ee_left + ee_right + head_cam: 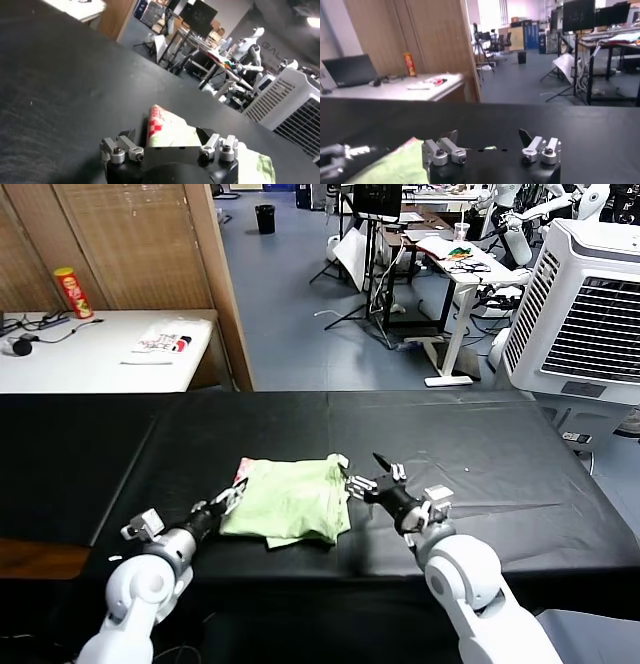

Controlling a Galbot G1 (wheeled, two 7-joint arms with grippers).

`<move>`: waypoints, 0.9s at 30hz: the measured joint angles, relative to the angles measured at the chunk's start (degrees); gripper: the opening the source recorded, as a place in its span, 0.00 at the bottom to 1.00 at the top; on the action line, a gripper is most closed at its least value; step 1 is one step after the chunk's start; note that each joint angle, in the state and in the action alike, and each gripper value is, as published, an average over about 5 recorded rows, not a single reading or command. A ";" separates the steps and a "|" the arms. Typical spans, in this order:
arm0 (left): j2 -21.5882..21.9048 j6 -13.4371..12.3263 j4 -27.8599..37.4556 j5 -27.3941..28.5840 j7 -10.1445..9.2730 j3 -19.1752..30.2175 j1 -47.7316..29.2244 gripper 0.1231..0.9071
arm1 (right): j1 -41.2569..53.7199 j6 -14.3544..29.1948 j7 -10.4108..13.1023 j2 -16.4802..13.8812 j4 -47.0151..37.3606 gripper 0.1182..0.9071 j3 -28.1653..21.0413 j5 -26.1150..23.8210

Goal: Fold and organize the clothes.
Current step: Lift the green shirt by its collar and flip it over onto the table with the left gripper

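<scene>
The clothes, one pale green shirt (pixel 290 499), lie folded into a rough square on the black table (pixel 480 454). My left gripper (pixel 228 500) is at the shirt's left edge, open. In the left wrist view the shirt (pixel 172 132) and its pink-and-white checked patch (pixel 156 124) sit between the spread jaws of the left gripper (pixel 166 135). My right gripper (pixel 368 480) is open at the shirt's right edge, by its far right corner. In the right wrist view the right gripper (pixel 488 136) holds nothing and the shirt (pixel 395 167) lies off to one side.
Behind the black table on the left stands a white table (pixel 100 369) with a red can (pixel 73 292) and a white printed bag (pixel 165 339). A wooden partition (pixel 215 274) rises beside it. A white air cooler (pixel 590 314) stands at the right.
</scene>
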 joint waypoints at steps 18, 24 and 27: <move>-1.44 0.92 1.90 -1.57 -0.86 0.18 -0.93 0.08 | -2.83 -0.37 0.30 0.25 2.31 0.86 2.26 -2.44; 0.18 1.89 -0.63 6.68 -3.05 -0.94 0.22 0.04 | -4.54 -2.94 1.18 0.05 2.34 0.86 4.66 -7.57; 2.65 3.30 -2.49 9.26 -4.23 -1.99 1.15 0.03 | -5.73 -3.22 1.07 -0.09 2.63 0.86 6.35 -8.46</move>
